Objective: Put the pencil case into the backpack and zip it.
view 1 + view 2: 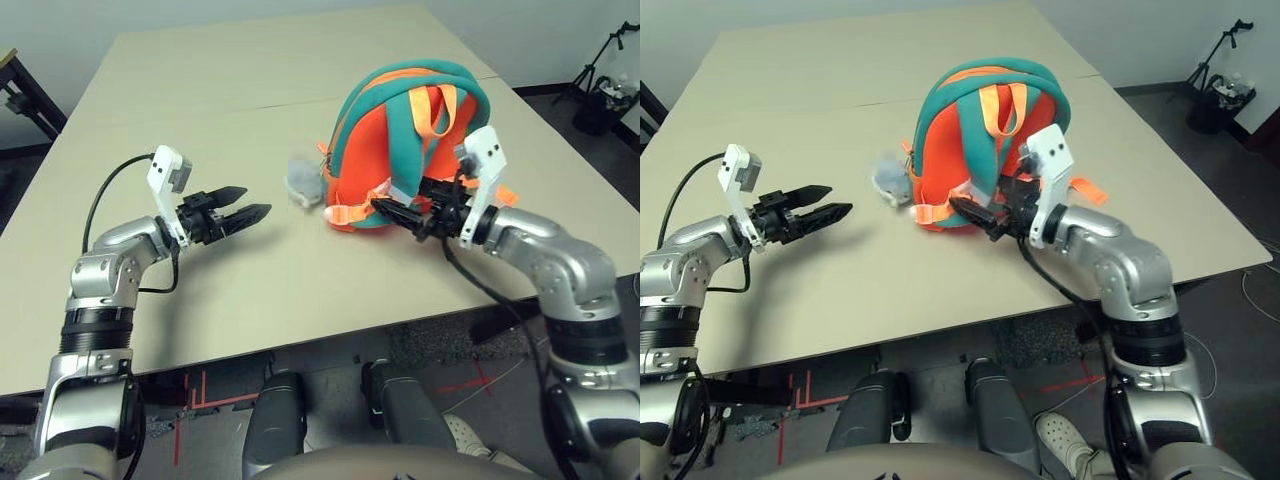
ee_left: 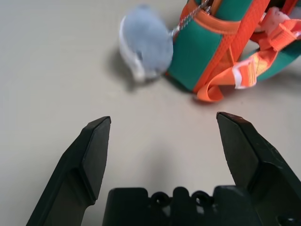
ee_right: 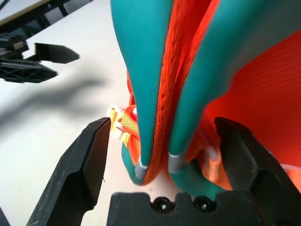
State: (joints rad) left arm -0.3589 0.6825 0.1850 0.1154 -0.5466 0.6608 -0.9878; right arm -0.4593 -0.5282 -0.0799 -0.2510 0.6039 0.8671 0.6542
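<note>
The orange backpack (image 1: 400,150) with teal trim stands upright on the table, right of centre, its straps facing me. Its grey plush charm (image 1: 302,180) lies on the table just to its left. My right gripper (image 1: 398,205) is at the backpack's base, open, and the two teal shoulder straps (image 3: 155,94) run between its spread fingers (image 3: 89,160) without being pinched. My left gripper (image 1: 257,200) hovers open over bare table, a short way left of the charm (image 2: 146,44), with nothing between its fingers (image 2: 91,155). The pencil case is out of view.
The beige table (image 1: 250,290) stretches wide to the left and behind the backpack, with a seam across its middle. Its front edge runs just below my forearms. A dark tripod with gear (image 1: 605,85) stands on the floor at the far right.
</note>
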